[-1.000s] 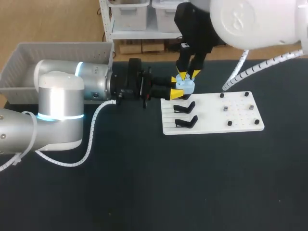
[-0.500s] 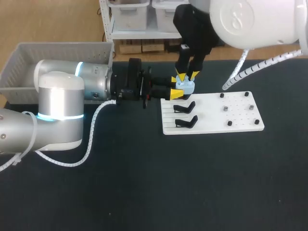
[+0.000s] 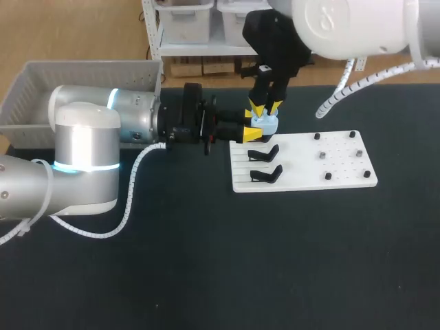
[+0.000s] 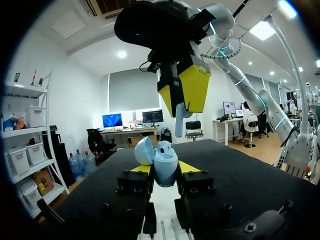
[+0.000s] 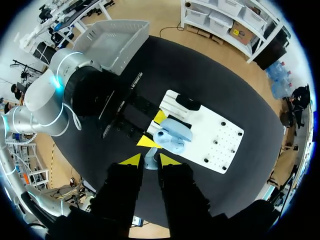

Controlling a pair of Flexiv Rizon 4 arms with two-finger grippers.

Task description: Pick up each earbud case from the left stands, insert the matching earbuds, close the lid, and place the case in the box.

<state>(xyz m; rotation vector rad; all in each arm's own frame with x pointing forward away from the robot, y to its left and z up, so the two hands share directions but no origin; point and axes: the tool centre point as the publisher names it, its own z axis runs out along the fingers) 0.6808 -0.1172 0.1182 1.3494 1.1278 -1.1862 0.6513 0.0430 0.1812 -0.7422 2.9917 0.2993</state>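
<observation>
Earbud poised over the open case

The left gripper (image 3: 251, 124) is clamped on the pale blue earbud case (image 4: 164, 162), lid open, at the far left corner of the white board (image 3: 330, 155), next to the black stands (image 3: 265, 152). The right gripper (image 3: 265, 108) hangs just above, fingers pinched on a pale blue earbud (image 4: 178, 129). The grey box (image 3: 75, 72) sits well apart

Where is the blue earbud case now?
Head view: the case, lid open, is gripped by the left gripper at the far-left corner of the white board.
</observation>
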